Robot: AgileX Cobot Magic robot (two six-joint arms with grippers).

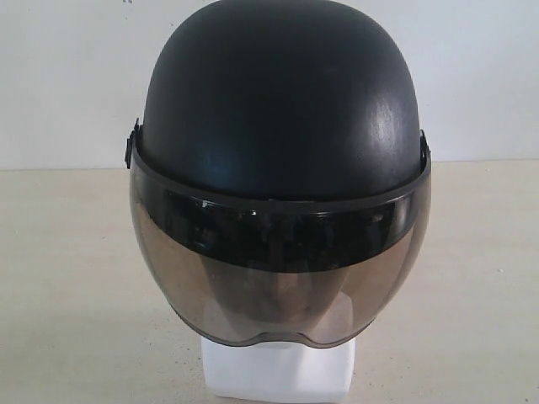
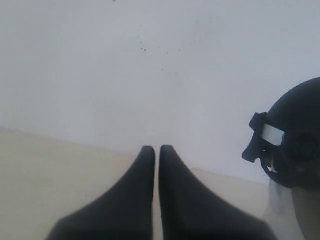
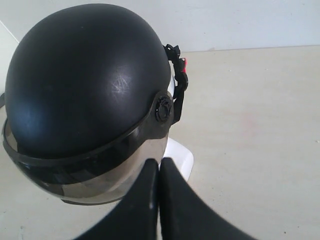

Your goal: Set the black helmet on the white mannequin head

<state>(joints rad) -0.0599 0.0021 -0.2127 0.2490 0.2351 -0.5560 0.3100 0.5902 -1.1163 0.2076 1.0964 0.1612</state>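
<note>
The helmet (image 1: 278, 101) sits level over the mannequin head (image 1: 278, 377), well in from the far edge of the worktop (image 1: 67, 278), with only the head's white base showing under the visor (image 1: 210, 278). My left gripper (image 2: 157, 150) and right gripper (image 3: 159, 162) are both pinched together and empty. Any retreat should, I judge, swing wide of the shell.

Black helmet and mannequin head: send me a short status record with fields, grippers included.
black helmet: seated upright over the white mannequin head
head: only its neck base shows, standing on the table
visor: down, tinted, facing the exterior camera
left gripper: shut, empty, apart from the helmet
right gripper: shut, empty, close by the visor; contact unclear
task state: looks done
</note>
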